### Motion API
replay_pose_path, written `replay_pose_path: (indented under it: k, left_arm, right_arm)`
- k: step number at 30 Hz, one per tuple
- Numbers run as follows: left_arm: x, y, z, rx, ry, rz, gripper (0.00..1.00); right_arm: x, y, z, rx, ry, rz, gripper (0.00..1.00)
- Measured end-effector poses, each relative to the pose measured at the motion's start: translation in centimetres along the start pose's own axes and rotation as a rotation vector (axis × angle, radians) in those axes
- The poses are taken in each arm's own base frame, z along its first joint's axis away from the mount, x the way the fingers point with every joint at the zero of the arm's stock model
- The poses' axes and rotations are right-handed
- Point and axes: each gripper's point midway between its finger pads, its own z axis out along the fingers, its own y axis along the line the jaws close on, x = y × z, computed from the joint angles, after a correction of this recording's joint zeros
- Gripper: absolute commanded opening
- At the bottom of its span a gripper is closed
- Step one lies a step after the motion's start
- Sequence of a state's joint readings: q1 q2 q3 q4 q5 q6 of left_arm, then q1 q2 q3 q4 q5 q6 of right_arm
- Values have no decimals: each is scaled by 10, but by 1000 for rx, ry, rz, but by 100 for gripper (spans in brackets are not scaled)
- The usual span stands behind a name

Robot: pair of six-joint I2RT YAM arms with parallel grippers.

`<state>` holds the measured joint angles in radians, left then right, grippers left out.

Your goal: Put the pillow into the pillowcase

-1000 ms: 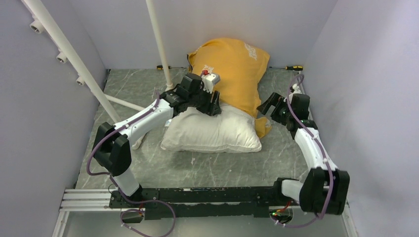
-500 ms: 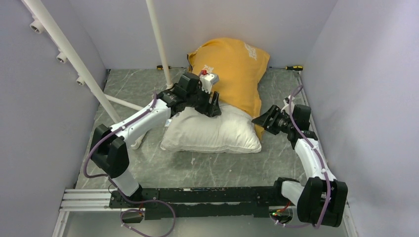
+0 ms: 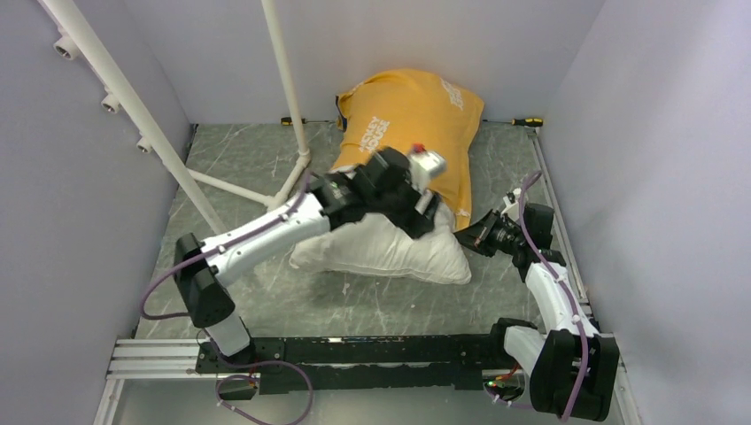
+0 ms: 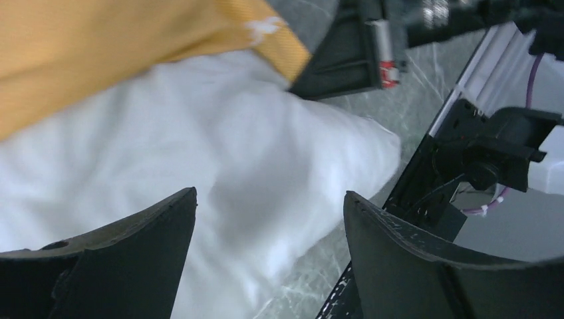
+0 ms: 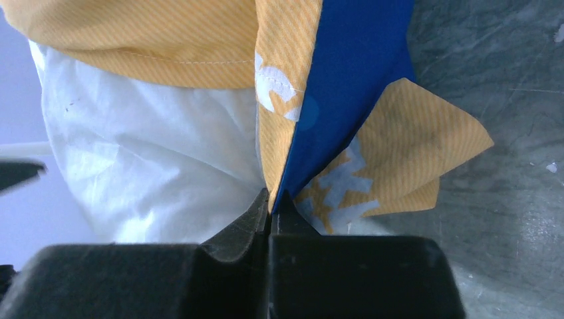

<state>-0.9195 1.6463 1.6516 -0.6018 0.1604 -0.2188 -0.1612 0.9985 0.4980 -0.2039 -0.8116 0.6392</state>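
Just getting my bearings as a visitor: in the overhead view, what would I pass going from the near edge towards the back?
metal rail → pillow → pillowcase → back wall

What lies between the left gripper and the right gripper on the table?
The pillow's white right end and the pillowcase's orange edge, which the right gripper pinches. The left gripper hangs open over the pillow. Top and left wrist views show it.
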Motion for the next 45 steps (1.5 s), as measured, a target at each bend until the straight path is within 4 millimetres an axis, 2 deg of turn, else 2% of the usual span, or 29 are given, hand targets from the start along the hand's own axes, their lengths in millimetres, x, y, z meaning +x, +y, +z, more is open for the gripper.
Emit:
replay_pose_path:
  k: [3,5,7,10,11,12,14,15,17,20,22,25,29,31,35,37,38,41,45]
  left_arm:
    - [15,-40,20,-12,26,124,86]
    - [29,-57,35,-17,45,202,88]
    - [46,-64,51,-33,57,309,91]
    - [68,-62,69,-66,55,447,91]
    - [74,-60,73,-79,56,485,86]
    - [80,-56,78,-98,59,527,69]
    - [82,-46,86,-147,62,577,9]
    - [82,-40,91,-178,66,591,0]
    - [80,-26,99,-235,82,616,0]
    - [83,-5,104,-259,111,602,0]
    - [84,5,103,-255,105,583,0]
    - [86,15,95,-244,96,563,0]
    - [83,21,82,-232,80,546,0]
    - [83,24,77,-230,76,537,0]
    - [85,28,72,-220,72,513,0]
    - [84,29,72,-210,68,497,0]
    - [84,30,72,-207,67,486,0]
    - [81,34,73,-197,55,447,0]
    - [73,43,72,-201,27,379,0]
  right_arm:
    - [0,4,-1,-14,1,9,0]
    - [0,6,-1,-21,4,21,0]
    - [0,10,-2,-31,8,31,0]
    - [-1,13,-3,-39,10,39,0]
    - [-2,14,-3,-40,9,41,0]
    - [-3,15,-3,-40,10,43,0]
    - [-4,17,-4,-40,9,42,0]
    - [-4,17,-4,-36,9,43,4]
    - [-7,17,-5,-20,3,38,23]
    - [-9,18,-7,-8,0,29,59]
    - [-11,21,-9,-10,-8,17,75]
    - [-14,17,-8,12,-25,4,86]
    - [-23,2,-6,90,-70,7,90]
    - [-27,-6,-5,127,-91,6,87]
    - [-32,-16,3,145,-92,3,70]
    - [-31,-19,10,118,-77,4,66]
    - [-27,-20,13,96,-66,7,56]
    - [-17,-15,17,14,-31,1,2]
    - [-12,0,17,-83,2,-19,0]
